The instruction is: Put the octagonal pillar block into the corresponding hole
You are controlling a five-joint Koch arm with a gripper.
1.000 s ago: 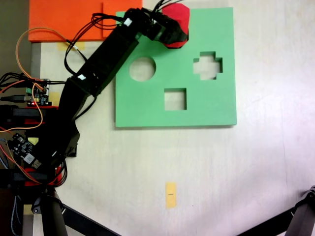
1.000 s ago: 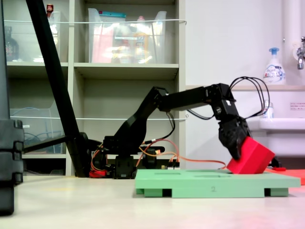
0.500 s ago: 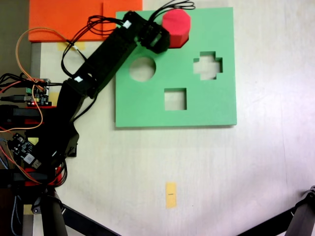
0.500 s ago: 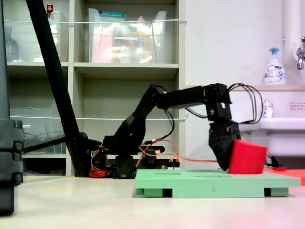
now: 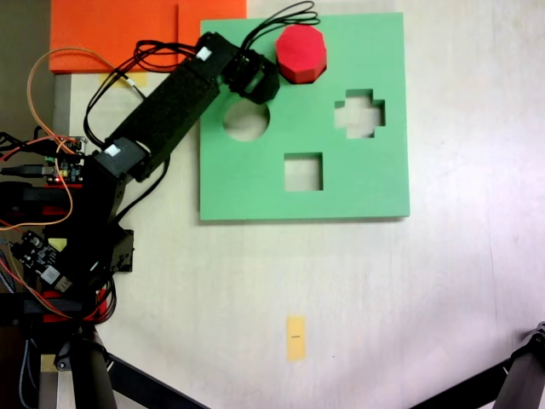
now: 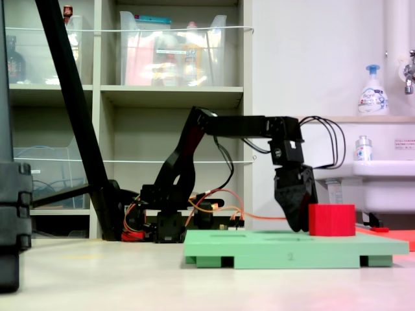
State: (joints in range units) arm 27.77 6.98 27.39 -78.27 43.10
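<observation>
From left to right in the top-down fixed view, the gripper [image 5: 260, 83] stands beside and apart from the octagonal pillar block [image 5: 301, 53], jaws shut and empty, the block upright in its corresponding hole in the green foam board [image 5: 375, 183] (seating looks done, so retreat remains).

block [image 5: 301, 54]: bright red | board [image 5: 358, 183]: green | arm [image 5: 166, 102]: black
</observation>
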